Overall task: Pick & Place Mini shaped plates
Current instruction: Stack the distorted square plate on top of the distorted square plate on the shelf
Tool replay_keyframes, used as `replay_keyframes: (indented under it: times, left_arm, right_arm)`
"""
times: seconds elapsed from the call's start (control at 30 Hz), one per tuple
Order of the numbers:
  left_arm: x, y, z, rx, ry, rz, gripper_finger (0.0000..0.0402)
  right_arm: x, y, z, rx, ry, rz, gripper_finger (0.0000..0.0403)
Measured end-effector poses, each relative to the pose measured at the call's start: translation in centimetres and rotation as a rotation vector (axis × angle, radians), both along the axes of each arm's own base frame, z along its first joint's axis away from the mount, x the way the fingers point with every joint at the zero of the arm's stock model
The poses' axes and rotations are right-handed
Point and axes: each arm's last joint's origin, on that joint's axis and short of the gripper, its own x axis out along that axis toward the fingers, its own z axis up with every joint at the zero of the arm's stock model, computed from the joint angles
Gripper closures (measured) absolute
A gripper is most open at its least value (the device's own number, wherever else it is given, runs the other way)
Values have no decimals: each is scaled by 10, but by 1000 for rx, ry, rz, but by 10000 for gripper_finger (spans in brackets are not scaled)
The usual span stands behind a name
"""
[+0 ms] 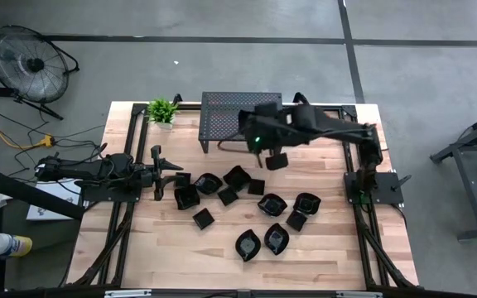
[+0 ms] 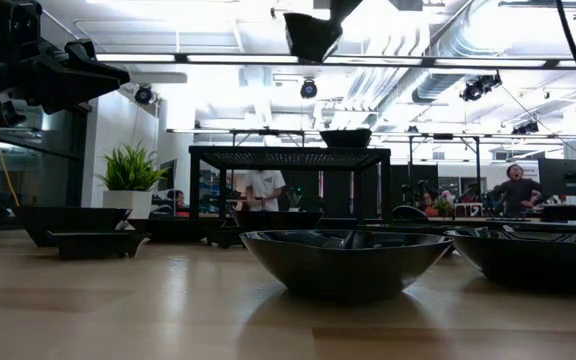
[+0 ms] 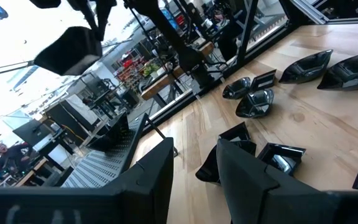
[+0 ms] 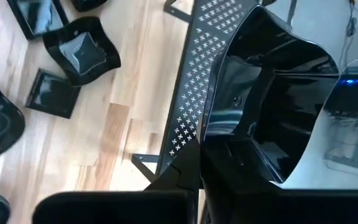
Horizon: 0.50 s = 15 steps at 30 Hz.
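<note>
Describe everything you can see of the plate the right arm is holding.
The held plate is a small glossy black dish, squarish with wavy raised edges, looking like glazed ceramic or plastic. The right pincer is shut on its rim, carrying it tilted in the air, clear of the table, by the front edge of the perforated stand. Nothing else touches it.

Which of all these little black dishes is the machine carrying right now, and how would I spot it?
Find the black perforated metal stand at the table's far edge, next to the small green plant. By the stand's front right corner, the right gripper is shut on one square black plate and holds it up in the air. It alone is in the air; one other mini plate sits on the stand, and the rest lie scattered on the tabletop.
</note>
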Motion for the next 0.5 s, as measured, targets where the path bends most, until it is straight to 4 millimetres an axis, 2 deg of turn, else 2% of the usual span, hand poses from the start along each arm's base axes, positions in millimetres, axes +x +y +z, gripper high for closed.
replay_keyframes:
  times: [0.2, 0.5]
  left_arm:
    - [0, 0, 0, 0, 0, 0, 282]
    - [0, 0, 0, 0, 0, 0, 282]
  right_arm:
    - [-16, -17, 14, 53, -59, -66, 400]
    - [-19, -43, 13, 49, -42, -100, 393]
